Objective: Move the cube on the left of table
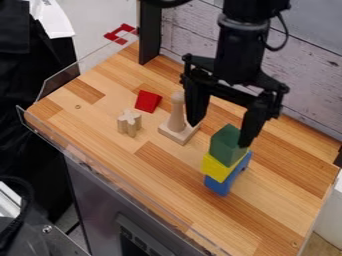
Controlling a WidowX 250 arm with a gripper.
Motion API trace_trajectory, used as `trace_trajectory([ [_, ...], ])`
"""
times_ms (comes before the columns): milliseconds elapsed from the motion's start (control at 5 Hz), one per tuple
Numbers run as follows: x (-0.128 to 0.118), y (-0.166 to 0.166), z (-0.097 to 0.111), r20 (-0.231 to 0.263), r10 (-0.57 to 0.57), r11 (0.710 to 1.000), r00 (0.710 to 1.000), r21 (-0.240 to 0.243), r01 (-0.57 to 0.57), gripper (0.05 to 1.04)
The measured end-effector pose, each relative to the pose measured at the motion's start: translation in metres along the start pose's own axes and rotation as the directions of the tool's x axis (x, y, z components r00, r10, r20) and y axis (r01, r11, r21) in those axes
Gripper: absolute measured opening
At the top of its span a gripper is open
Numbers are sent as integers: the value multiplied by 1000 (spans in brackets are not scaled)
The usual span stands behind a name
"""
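The black gripper (220, 130) hangs open over the table, its two fingers spread wide. One finger is beside the top of the wooden peg, the other beside the green block. A green cube-like block (227, 145) rests on a yellow block (217, 167), which sits on a blue block (222, 185), right of centre on the table. Nothing shows between the fingers as held. A red block (147, 101) with a sloped face lies on the left part of the wooden table (100, 120).
A wooden peg on a square base (179, 131) stands near the middle, with a notched wooden piece (129, 123) to its left. Clear low panels (60, 85) edge the table's left side. A pale plank wall (307, 75) rises behind.
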State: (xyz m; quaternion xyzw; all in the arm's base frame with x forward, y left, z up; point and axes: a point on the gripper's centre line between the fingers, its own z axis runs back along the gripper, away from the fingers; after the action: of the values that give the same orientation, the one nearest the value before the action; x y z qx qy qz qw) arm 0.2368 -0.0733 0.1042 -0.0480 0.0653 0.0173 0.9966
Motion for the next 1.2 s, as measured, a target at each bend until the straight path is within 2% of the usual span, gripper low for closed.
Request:
trace_trajectory([
  [400, -9, -6, -10, -25, -24, 1000, 999, 5, 24, 999],
  [800, -4, -5, -22, -46, -17, 1000, 999, 14, 18, 999],
  [1000, 0, -5, -28, -41, -12, 1000, 999, 10, 12, 969],
  [1200, 3, -4, -31, -39, 4, 1000, 999, 11, -3, 667],
])
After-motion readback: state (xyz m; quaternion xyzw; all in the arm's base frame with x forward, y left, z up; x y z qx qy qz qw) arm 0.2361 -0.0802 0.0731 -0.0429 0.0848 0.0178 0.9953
